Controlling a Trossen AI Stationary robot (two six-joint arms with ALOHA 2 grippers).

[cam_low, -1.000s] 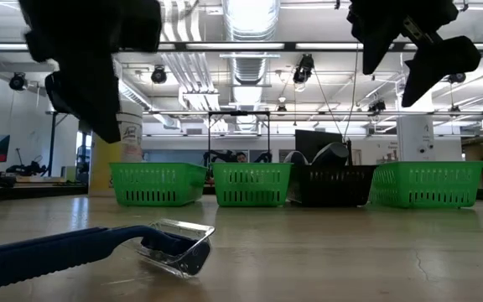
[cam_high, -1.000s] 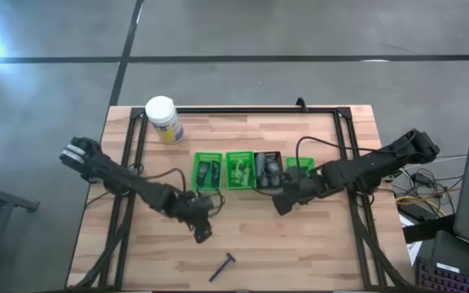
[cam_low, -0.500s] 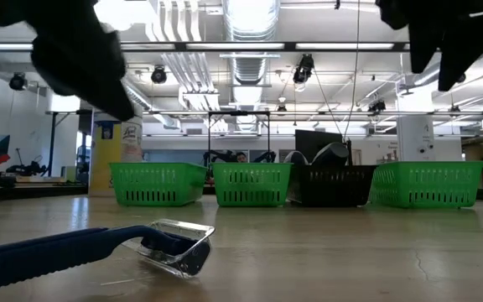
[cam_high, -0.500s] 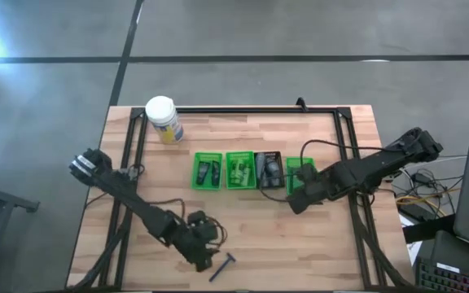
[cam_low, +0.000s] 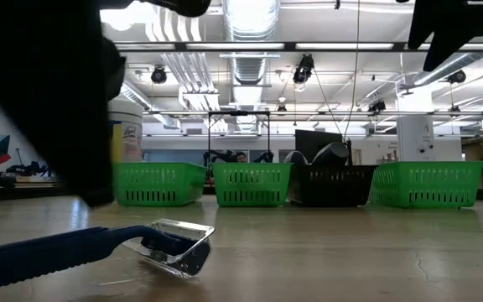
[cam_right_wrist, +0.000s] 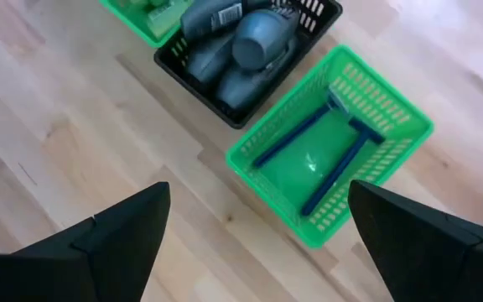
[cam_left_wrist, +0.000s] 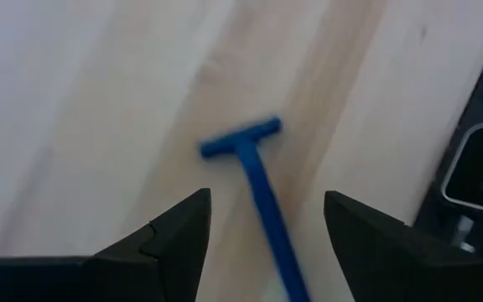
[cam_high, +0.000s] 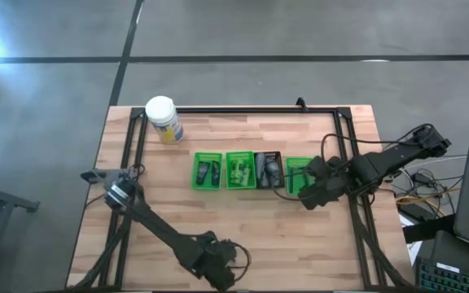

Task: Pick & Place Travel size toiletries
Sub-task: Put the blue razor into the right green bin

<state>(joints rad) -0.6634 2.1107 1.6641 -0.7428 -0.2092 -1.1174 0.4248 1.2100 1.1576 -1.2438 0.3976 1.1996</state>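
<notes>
A blue razor (cam_left_wrist: 258, 180) lies flat on the wooden table near its near edge. In the low view the razor (cam_low: 74, 248) has a clear cap over its head (cam_low: 179, 245). My left gripper (cam_left_wrist: 267, 205) hovers open above it, one finger on either side of the handle, touching nothing. In the high view my left gripper (cam_high: 216, 266) hides the razor. My right gripper (cam_right_wrist: 258, 210) is open above the table beside the rightmost green bin (cam_right_wrist: 392, 109), which holds two blue razors. In the high view my right gripper (cam_high: 310, 196) is near that bin (cam_high: 298, 168).
Several small bins stand in a row mid-table: a green one with dark items (cam_high: 208, 171), a green one with green bottles (cam_high: 238, 170), and a black one with grey tubes (cam_high: 268, 170). A white yellow-labelled canister (cam_high: 163, 120) stands at the far left. The table's near edge is close to my left gripper.
My left gripper has swept from beside the bins toward the table's near edge and now stands over the razor, staying open. My right gripper has drawn back toward the table's right edge, past the rightmost green bin. The razor has not moved.
</notes>
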